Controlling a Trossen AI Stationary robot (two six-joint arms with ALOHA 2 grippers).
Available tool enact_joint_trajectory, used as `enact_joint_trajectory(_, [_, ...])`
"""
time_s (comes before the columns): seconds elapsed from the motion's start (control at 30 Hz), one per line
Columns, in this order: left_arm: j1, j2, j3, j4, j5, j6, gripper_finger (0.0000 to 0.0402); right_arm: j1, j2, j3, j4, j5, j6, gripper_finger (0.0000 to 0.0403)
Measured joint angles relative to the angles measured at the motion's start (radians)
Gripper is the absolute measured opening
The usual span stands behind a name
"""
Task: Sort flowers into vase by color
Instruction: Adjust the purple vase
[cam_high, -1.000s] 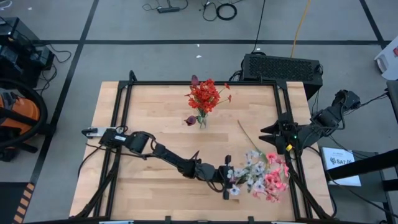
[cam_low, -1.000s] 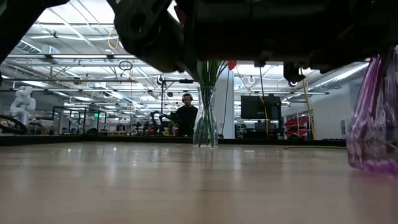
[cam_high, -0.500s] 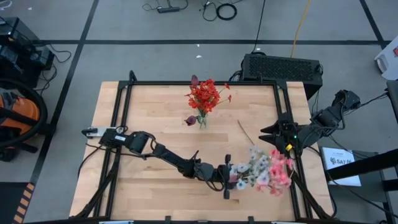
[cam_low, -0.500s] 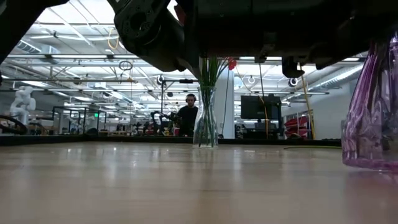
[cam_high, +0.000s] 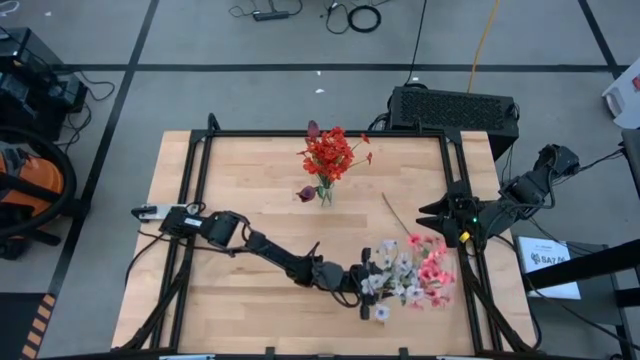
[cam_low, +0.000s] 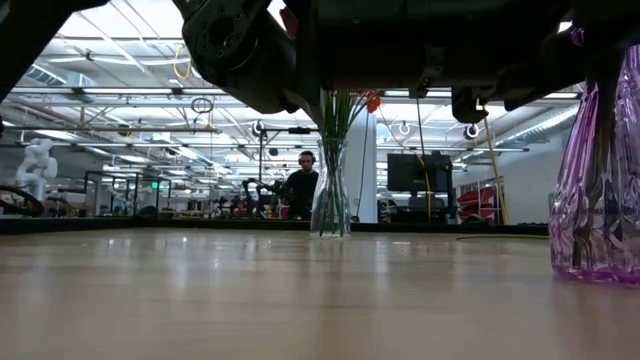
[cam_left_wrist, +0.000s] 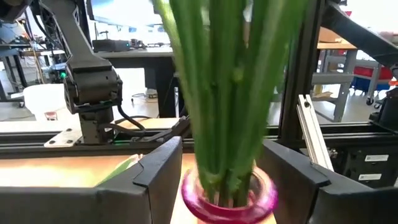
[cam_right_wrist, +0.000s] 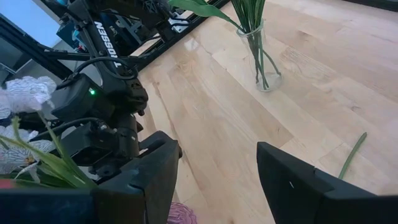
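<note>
A pink glass vase (cam_low: 595, 190) stands near the table's front right and holds pink blossoms (cam_high: 432, 275) and white sprays (cam_high: 393, 268). Their green stems (cam_left_wrist: 227, 93) rise between the fingers of my left gripper (cam_high: 362, 285), which is open around the vase. A clear vase (cam_low: 331, 200) at the far middle holds red clusters (cam_high: 327, 155) and a maroon bud (cam_high: 305, 193). My right gripper (cam_high: 440, 213) waits open and empty at the table's right edge. My left gripper has the pink vase's neck, just by its rim (cam_left_wrist: 227, 202), between its two fingers. The fingers come level from the table's left. The vase stands about upright with its base (cam_low: 598, 272) on the table. The pads are outside the low view.
A loose green stem (cam_high: 395, 212) lies on the wood between the two vases; it also shows in the right wrist view (cam_right_wrist: 351, 155). Black frame rails (cam_high: 200, 200) run along the table's left and right sides. A person (cam_low: 300, 185) sits far behind the table.
The pink vase has come from leaning toward the table's right edge to about upright, with its base staying on the table. Its pink and white flower heads have swung toward the table's left. My left gripper has opened and stayed nearly in place.
</note>
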Motion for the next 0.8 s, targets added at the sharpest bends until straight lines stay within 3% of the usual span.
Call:
enact_joint_trajectory(0.13, [-0.014,-0.005,0.000,-0.031,-0.012,0.017,0.0208,0.000,0.000,0.000,0.000,0.000,0.000,0.0208])
enact_joint_trajectory(0.3, [-0.021,-0.032,0.000,-0.202,-0.061,0.026,0.0209,0.000,0.000,0.000,0.000,0.000,0.002,0.0208])
enact_joint_trajectory(0.8, [-0.016,-0.037,0.000,-0.101,-0.007,0.026,0.0209,0.000,0.000,0.000,-0.001,0.005,0.029,0.0208])
